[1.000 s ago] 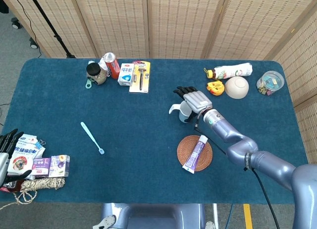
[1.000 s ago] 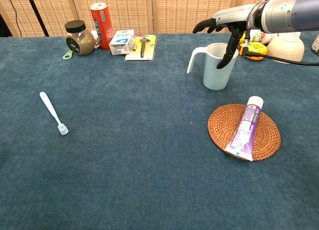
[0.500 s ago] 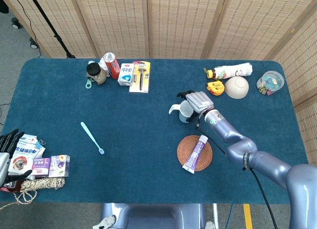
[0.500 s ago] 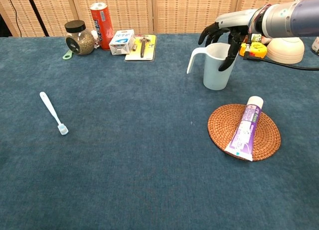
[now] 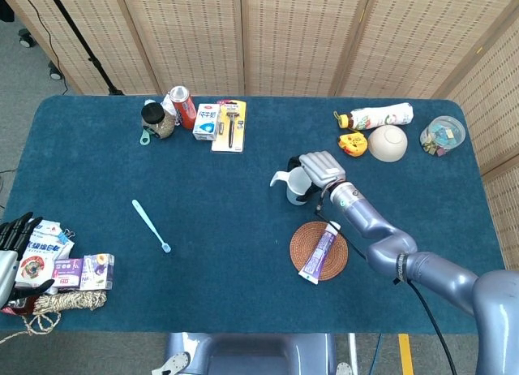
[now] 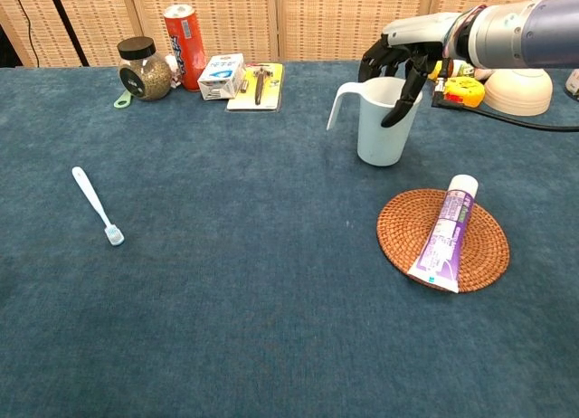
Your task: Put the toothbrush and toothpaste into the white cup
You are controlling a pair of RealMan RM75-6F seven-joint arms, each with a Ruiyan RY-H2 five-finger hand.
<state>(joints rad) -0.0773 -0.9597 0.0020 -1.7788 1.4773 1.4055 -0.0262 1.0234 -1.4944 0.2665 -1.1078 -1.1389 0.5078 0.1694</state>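
Observation:
The white cup (image 5: 295, 185) (image 6: 378, 128) stands upright right of the table's middle, its handle pointing left. My right hand (image 5: 321, 168) (image 6: 403, 58) grips its far rim from above, with the thumb down the cup's right side. The purple toothpaste tube (image 5: 319, 252) (image 6: 443, 233) lies on a round woven coaster (image 5: 301, 243) (image 6: 396, 226) just in front of the cup. Far to the left, the light blue toothbrush (image 5: 151, 225) (image 6: 97, 204) lies flat on the cloth. At the table's front left edge my left hand (image 5: 11, 247) rests with its fingers apart, holding nothing.
A jar (image 6: 142, 69), a red can (image 6: 182, 33), a small box (image 6: 221, 76) and a razor pack (image 6: 260, 83) line the back left. A bottle (image 5: 377, 116), a yellow tape measure (image 5: 353, 143), a bowl (image 5: 388, 143) and a plastic tub (image 5: 441, 135) stand back right. Packets and twine (image 5: 61, 286) lie front left.
My right hand closed its fingers over the cup's rim and shifted the cup a little to the left. The left hand, toothbrush and toothpaste stayed put.

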